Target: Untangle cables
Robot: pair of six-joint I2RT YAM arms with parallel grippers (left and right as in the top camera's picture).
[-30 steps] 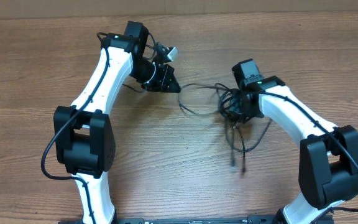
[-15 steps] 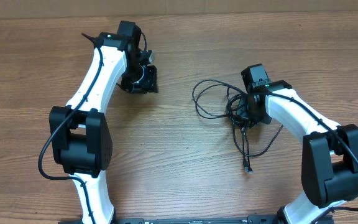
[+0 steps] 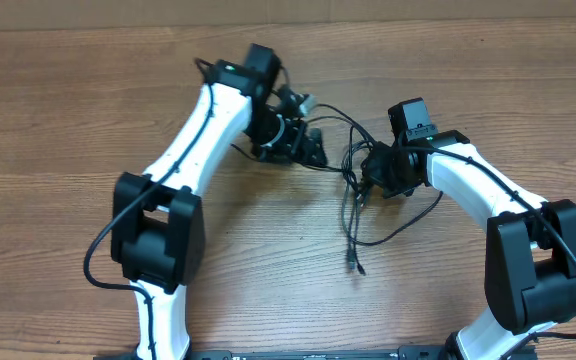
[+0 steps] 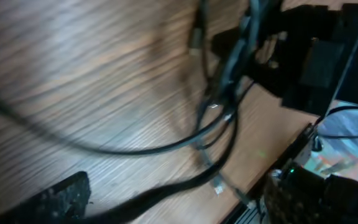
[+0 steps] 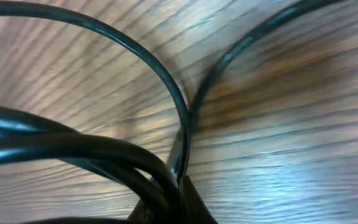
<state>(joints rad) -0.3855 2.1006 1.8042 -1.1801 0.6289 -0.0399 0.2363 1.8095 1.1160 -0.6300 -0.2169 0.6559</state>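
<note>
The cables [image 3: 349, 215] are thin black cords lying in loops at the table's middle, and one plug end [image 3: 359, 268] trails toward the front. My right gripper [image 3: 373, 178] is shut on the bunched part of them. In the right wrist view several strands [image 5: 104, 152] are pinched at its tip [image 5: 182, 199]. My left gripper [image 3: 315, 152] is open just left of the bunch, beside a loop that arcs over it. In the blurred left wrist view one finger [image 4: 61, 199] shows low on the left, and the cords [image 4: 225, 93] lie ahead of it.
The wooden table [image 3: 88, 110] extends to the left and toward the front. Both arm bases stand near the front edge [image 3: 298, 352]. My right arm [image 4: 316, 56] fills the far side of the left wrist view.
My left gripper let go of the strand it had pulled, opened, swung left and then came back right up to the bunch. The loops sprang back and shifted left with the right gripper.
</note>
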